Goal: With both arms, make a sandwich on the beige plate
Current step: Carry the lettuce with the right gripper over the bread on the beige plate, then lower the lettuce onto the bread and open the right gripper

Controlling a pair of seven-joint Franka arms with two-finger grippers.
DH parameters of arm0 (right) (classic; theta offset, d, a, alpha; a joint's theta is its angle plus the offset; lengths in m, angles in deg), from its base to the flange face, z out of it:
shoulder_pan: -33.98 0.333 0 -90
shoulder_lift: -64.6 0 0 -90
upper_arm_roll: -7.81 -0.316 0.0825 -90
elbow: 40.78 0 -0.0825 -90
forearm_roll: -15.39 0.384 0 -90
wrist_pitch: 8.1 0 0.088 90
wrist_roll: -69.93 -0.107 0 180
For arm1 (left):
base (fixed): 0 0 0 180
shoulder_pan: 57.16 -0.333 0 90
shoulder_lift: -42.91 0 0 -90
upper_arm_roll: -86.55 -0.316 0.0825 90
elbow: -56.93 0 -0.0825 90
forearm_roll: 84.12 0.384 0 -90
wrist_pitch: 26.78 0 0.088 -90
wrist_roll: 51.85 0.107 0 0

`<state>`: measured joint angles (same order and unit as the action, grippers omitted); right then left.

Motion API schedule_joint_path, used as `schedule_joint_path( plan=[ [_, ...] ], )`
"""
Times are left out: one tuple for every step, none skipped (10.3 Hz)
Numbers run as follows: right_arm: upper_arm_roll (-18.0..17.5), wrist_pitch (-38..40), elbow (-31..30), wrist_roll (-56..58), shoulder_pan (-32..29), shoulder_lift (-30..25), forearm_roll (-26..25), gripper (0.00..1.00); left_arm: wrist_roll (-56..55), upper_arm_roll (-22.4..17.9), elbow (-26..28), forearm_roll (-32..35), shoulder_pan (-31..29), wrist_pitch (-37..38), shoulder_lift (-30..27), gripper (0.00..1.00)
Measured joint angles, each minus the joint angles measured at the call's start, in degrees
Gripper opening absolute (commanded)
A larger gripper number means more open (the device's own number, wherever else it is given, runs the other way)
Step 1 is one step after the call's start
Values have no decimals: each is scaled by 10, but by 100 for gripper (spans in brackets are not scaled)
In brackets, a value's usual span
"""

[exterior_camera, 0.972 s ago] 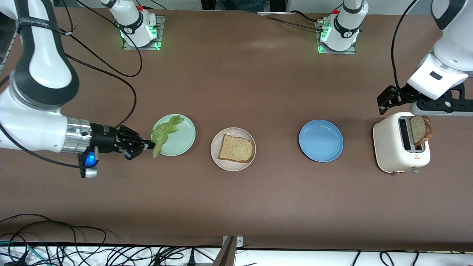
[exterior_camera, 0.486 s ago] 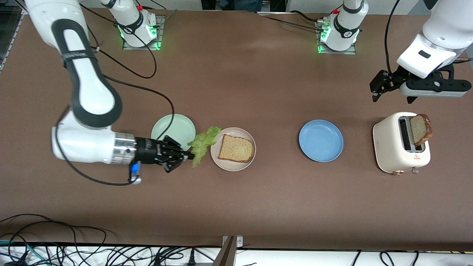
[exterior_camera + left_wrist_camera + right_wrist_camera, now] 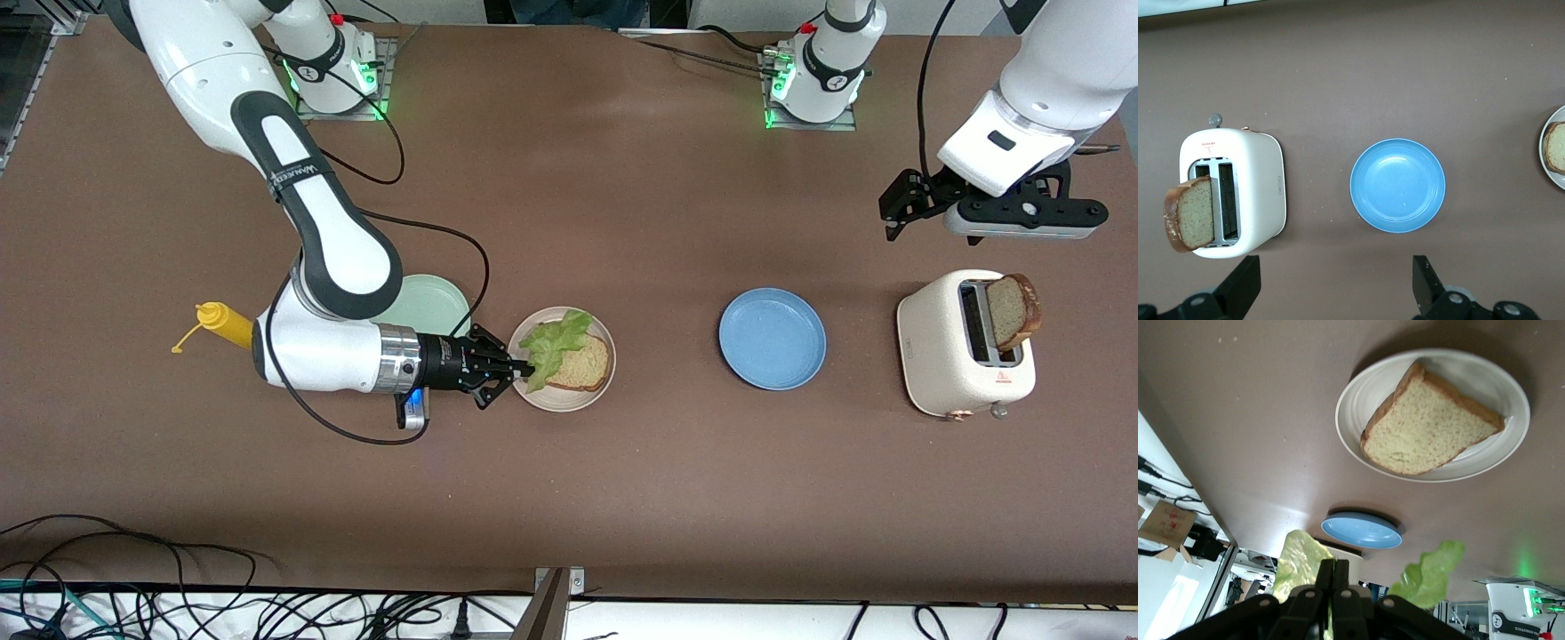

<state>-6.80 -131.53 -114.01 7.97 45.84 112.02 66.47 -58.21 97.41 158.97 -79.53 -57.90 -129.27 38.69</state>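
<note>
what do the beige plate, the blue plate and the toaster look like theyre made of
Beige plate: matte, no glare, probably plastic or a fibre blend.
Blue plate: same look but with a soft sheen in the well, likely plastic.
Toaster: smooth cream shell with rounded corners, plastic or painted metal; cannot tell which.

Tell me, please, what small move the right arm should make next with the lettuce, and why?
Probably lower and let go. The right tool, shut on the lettuce leaf, already holds it over the bread slice on the beige plate, so release should lay it there. The left tool waits open above the toaster.
</note>
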Motion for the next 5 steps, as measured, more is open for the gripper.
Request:
schedule_joint_path(
  plan=[
    [1, 1, 0, 0, -3, 13, 0, 0, 0, -2, 0, 0, 0, 0, 1, 100],
    [2, 1, -1, 0, -4, 30, 0, 0, 0, -3, 0, 0, -1, 0, 1, 100],
    [2, 1, 0, 0, -3, 45, -2, 0, 0, -3, 0, 0, -1, 0, 1, 100],
    [2, 1, 0, 0, 0, 54, -2, 0, 0, -2, 0, 0, 0, 0, 2, 100],
    [2, 0, 0, 0, 3, 59, -2, 0, 1, -2, 0, 0, 0, 0, 2, 100]
  ],
)
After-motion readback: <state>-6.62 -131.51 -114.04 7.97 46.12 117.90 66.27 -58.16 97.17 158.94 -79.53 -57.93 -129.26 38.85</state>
